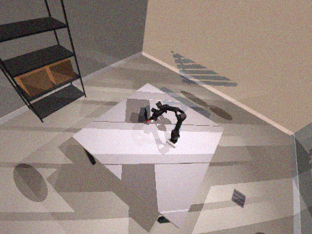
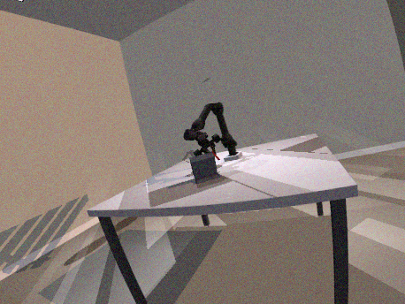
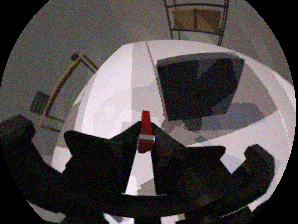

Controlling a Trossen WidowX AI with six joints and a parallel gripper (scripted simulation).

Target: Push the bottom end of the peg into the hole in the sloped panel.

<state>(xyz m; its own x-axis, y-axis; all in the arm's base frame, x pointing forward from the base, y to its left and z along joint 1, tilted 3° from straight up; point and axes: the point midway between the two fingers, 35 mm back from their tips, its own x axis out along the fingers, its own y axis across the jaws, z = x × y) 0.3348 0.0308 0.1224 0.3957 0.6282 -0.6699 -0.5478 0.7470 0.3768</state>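
A slim red peg (image 1: pixel 147 121) (image 2: pixel 216 155) (image 3: pixel 145 120) is held between the fingertips of my gripper (image 1: pixel 150 119) (image 2: pixel 212 149) (image 3: pixel 145 136), which is shut on it. A pale grey band crosses the peg in the wrist view. The peg is tilted in the exterior view and its far end points away from the fingers. The sloped panel block (image 1: pixel 144 115) (image 2: pixel 203 169) (image 3: pixel 192 95) stands on the table beside the peg, to its right in the wrist view. Its face is in dark shadow there, and I cannot make out the hole. The peg appears apart from the panel in the wrist view.
The pale table (image 1: pixel 109 143) (image 2: pixel 292 177) (image 3: pixel 110 90) carries the arm's base and is crossed by shadows. A dark shelf rack (image 1: pixel 41 56) with orange-brown boxes stands on the floor beyond the table.
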